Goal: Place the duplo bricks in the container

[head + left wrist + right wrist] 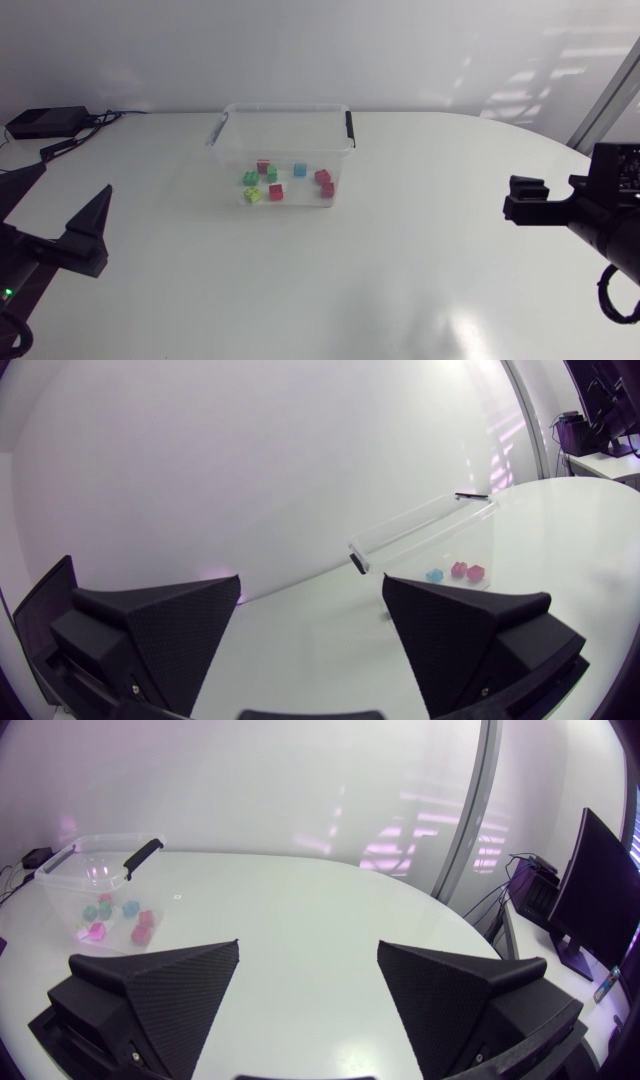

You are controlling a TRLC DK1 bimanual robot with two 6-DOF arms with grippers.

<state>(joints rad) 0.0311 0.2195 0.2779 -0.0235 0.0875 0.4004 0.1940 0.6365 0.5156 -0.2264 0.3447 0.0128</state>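
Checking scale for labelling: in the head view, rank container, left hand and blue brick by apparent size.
Container, largest.
Left hand, not far behind, though nearness to the camera may inflate it.
Blue brick, smallest.

The surface is white, smooth and glossy, with a rounded outline at its far right. A bright patch of reflected light lies on its near right part.

A flat black box rests at the far left corner of the surface, close to the rear edge. Black cables run from the right side of the box along the surface. One goes towards the rear edge and another trails towards the left edge.
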